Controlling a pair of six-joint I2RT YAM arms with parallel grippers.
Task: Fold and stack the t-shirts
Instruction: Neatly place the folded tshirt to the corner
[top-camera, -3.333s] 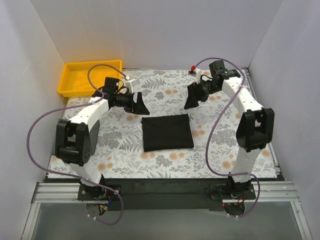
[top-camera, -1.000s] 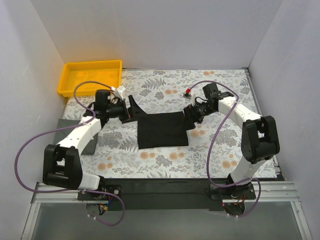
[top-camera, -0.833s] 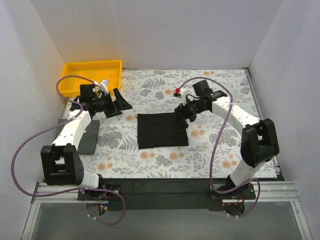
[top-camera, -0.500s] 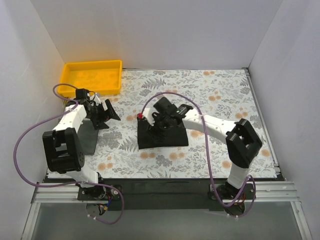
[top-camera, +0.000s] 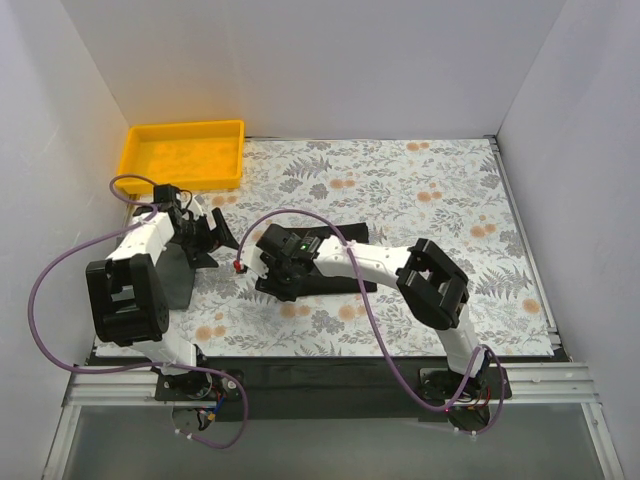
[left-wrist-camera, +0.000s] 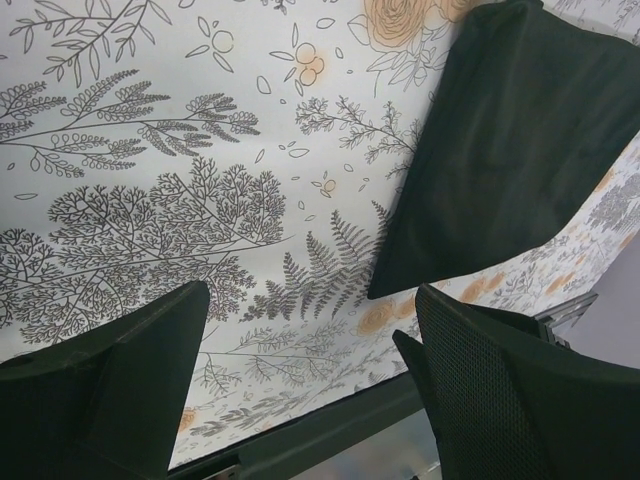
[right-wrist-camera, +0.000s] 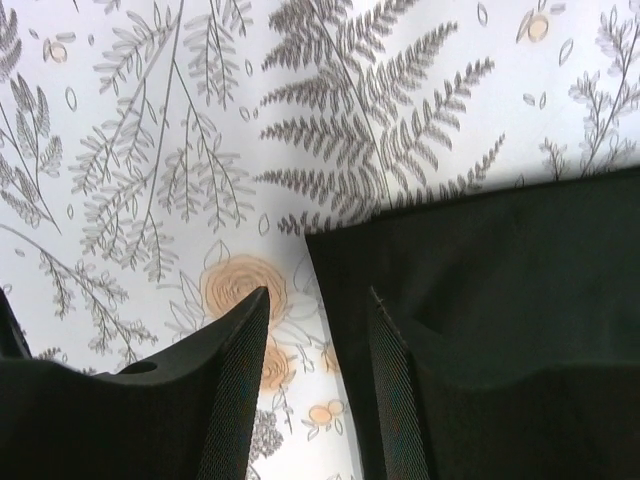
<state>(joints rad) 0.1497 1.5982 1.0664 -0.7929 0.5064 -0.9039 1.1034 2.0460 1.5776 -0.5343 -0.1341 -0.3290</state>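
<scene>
One folded black t-shirt (top-camera: 340, 284) lies mid-table, partly under my right arm. My right gripper (top-camera: 268, 272) is low at its left edge. In the right wrist view that gripper (right-wrist-camera: 317, 295) is open with its jaws half narrowed; the t-shirt (right-wrist-camera: 480, 260) has its edge in the gap, with one finger over cloth and the other over the patterned table. My left gripper (top-camera: 218, 238) hovers to the left, apart from the shirt. In the left wrist view this gripper (left-wrist-camera: 312, 290) is wide open and empty, with a folded black t-shirt (left-wrist-camera: 520, 140) ahead at the upper right.
A yellow tray (top-camera: 180, 155) stands at the back left corner. A dark grey flat piece (top-camera: 178, 280) lies at the table's left side beneath the left arm. White walls close in the left, back and right. The table's near edge (left-wrist-camera: 300, 425) shows by the left fingers.
My right arm swung left across the shirt to its left edge and its jaws narrowed. My left arm drew back to the left, staying open.
</scene>
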